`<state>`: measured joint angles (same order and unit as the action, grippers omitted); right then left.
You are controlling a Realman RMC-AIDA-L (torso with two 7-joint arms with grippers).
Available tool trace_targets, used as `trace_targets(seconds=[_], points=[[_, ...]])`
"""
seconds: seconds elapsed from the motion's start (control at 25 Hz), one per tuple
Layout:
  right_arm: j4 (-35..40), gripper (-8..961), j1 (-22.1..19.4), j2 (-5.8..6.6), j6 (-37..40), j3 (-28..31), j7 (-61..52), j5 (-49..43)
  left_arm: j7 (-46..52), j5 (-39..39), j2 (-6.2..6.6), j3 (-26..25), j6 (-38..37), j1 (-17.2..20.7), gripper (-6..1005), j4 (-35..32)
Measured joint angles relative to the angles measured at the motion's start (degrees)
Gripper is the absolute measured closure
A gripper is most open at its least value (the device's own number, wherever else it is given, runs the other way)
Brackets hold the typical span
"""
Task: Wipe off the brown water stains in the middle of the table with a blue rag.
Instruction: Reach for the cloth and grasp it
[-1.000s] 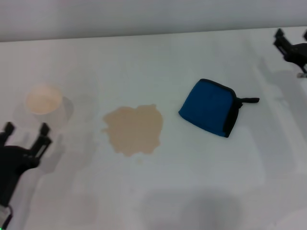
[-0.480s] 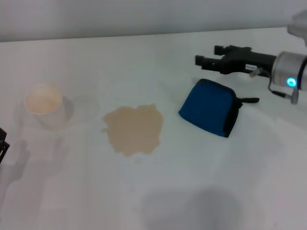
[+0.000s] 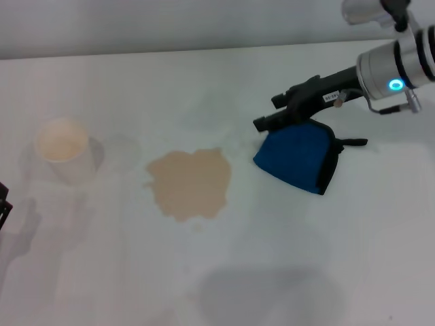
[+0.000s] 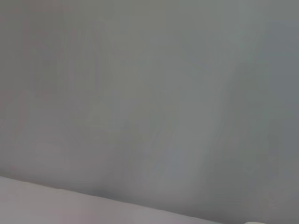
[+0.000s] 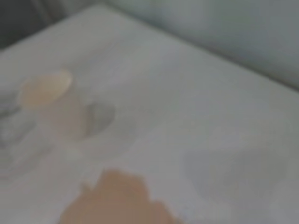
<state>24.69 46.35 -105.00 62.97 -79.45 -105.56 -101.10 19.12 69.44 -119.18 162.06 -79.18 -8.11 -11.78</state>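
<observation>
Right claw [image 3: 266, 113], fingers apart, hovers over blue rag [image 3: 296, 159] far edge; brown water stains [image 3: 190, 182] lie leftward.

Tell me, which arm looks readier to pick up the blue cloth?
The right. Its gripper hangs right over the blue cloth's far edge, while the left arm barely shows at the table's opposite edge.
</observation>
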Motion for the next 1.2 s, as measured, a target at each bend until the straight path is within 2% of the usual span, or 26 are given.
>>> trace_targets(seconds=[0.2, 0.4, 0.52, 0.72, 0.8, 0.92, 1.2], points=[[4.95, 134, 1.75, -0.13, 3.25, -0.09, -7.32, -11.60, 0.03, 0.00, 0.00, 0.00, 0.00, 0.00, 107, 0.18], [9.84, 146, 3.41, -1.76, 5.99, -0.20, -15.39, -24.48, 0.04, -0.01, 0.00, 0.00, -0.01, -0.18, 107, 0.59], [11.10, 147, 4.73, -3.90, 6.56, -0.17, -18.93, -32.36, 0.05, -0.01, 0.00, 0.00, -0.01, -0.19, 107, 0.70], [11.88, 149, 6.47, -8.65, 5.63, 0.27, -22.44, -45.46, 0.13, -0.02, 0.00, 0.04, -0.02, -0.15, 107, 0.72], [11.88, 149, 6.71, -9.69, 5.08, 0.29, -22.59, -47.31, 0.13, -0.01, 0.00, 0.07, -0.02, -0.10, 108, 0.72], [11.79, 150, 6.85, -10.07, 4.19, 0.10, -22.78, -48.01, 0.13, -0.01, 0.00, 0.13, -0.02, -0.15, 108, 0.71], [8.77, 152, 8.06, -9.72, 2.58, 0.40, -23.08, -48.88, 0.13, -0.01, 0.00, 0.13, -0.02, -0.46, 108, 0.70]])
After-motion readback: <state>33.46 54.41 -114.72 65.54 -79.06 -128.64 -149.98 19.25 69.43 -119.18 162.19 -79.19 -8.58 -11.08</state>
